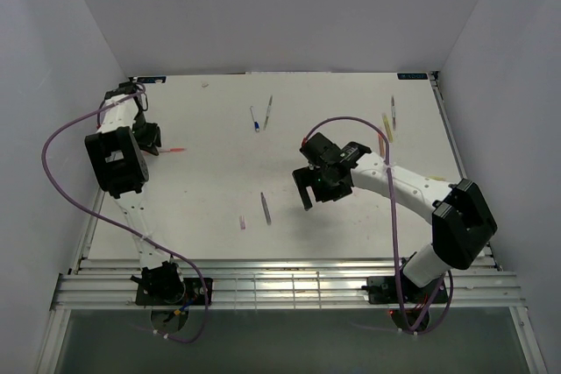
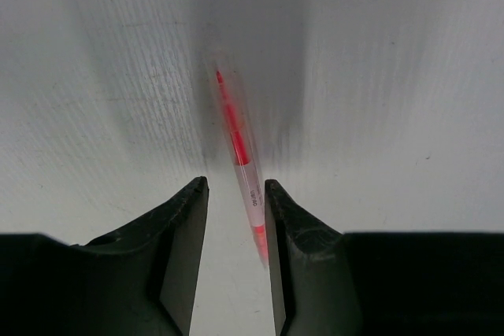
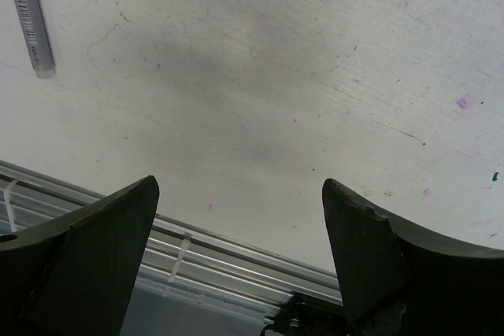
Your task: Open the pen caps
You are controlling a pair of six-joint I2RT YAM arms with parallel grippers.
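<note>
A red pen (image 2: 236, 135) with a white label band lies on the table between the fingers of my left gripper (image 2: 236, 186). The jaws stand apart around it, and the pen runs close along the right finger (image 2: 277, 218); I cannot tell where its cap ends. From above, the red pen (image 1: 173, 151) pokes out right of the left gripper (image 1: 154, 141) at the table's left edge. My right gripper (image 1: 314, 186) hangs wide open over mid-table, holding nothing. A grey pen (image 1: 266, 208) and a short purple cap (image 1: 243, 223) lie left of it.
A blue pen (image 1: 254, 120) and a grey one (image 1: 268, 111) lie at the back centre. A yellow pen (image 1: 386, 127) and another pen (image 1: 394, 111) lie at the back right. The right wrist view shows a grey pen (image 3: 27, 13) and the front rail (image 3: 236, 253).
</note>
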